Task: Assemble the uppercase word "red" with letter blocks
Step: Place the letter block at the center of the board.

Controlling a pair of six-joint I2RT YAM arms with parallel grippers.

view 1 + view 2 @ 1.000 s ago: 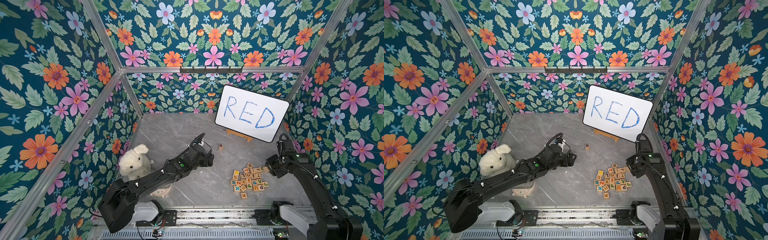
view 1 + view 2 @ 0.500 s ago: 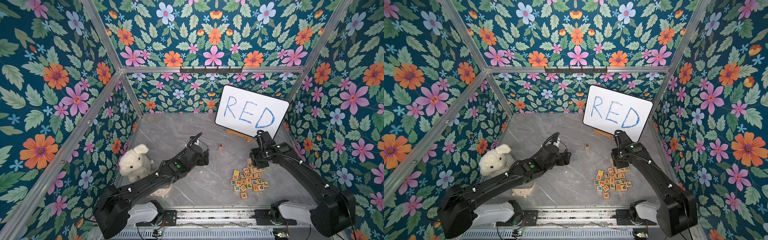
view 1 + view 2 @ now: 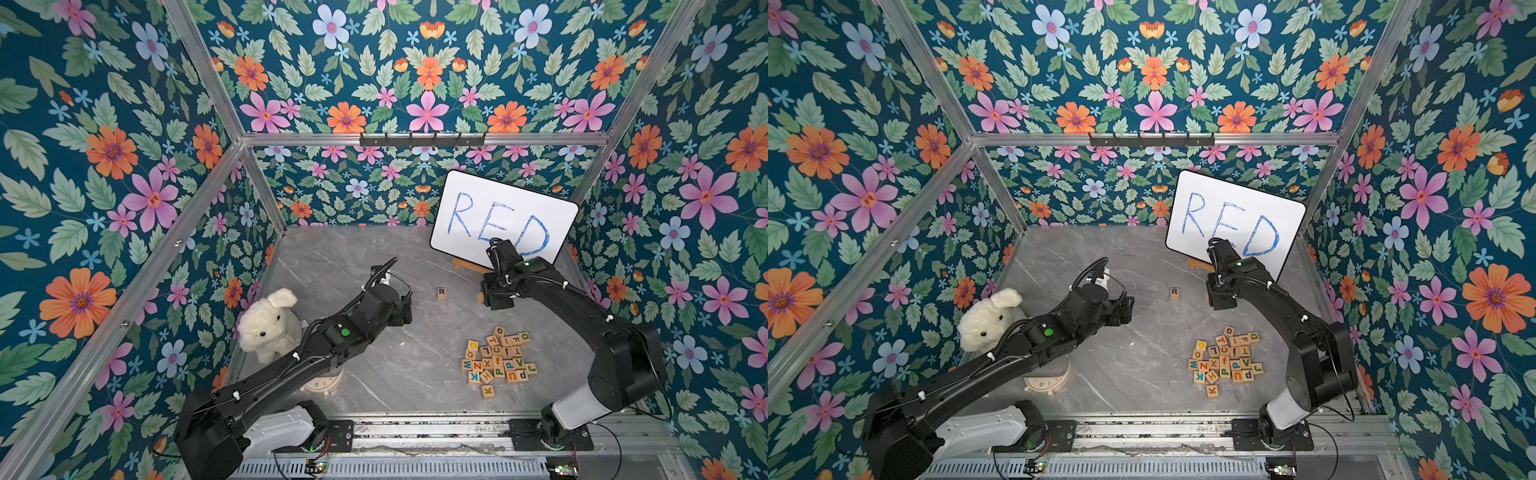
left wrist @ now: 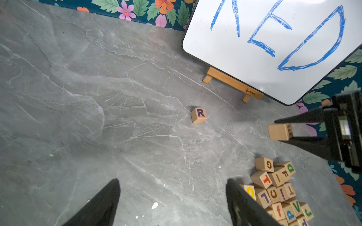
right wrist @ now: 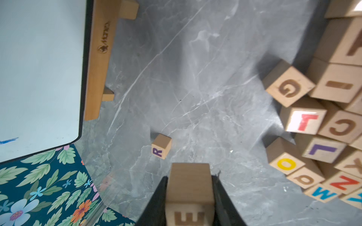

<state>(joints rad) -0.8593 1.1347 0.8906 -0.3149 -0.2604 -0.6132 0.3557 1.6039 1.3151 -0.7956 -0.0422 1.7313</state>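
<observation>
- Left gripper (image 4: 172,182) hangs over the grey table (image 3: 332,266), left of centre, with its jaws apart and nothing between them. It has no part in this step and does best by keeping out of the lane between the R and the pile.
- Just right of it, alone near the middle of the table, stands the R block (image 3: 441,293). Its dark letter is up and reads the same way as the writing on the white board (image 3: 503,216) behind. This block is the anchor, so it must not be nudged.
- Right of the R and a little apart, the right gripper (image 5: 190,178) is clamped on the E block (image 4: 279,132), held clear of the table. The printed E faces back toward the wrist. The fingers sit on two opposite faces, and the face turned toward the R looks free.
- Judged from this, the step in hand is setting the E down on the R's right side.
- With that face free, the block can go in close. Lower it from above rather than sliding it across, leave only a narrow gap, and keep the two fronts in one line.
- Turn the wrist until the E stands the same way up as the R — whether it does now I cannot tell.
- Let go only once the block rests flat, then lift straight up.
- Further right and nearer lies the pile of letter blocks (image 3: 496,359). A green D (image 3: 524,336) shows at its far right corner — well placed for the following pick.
</observation>
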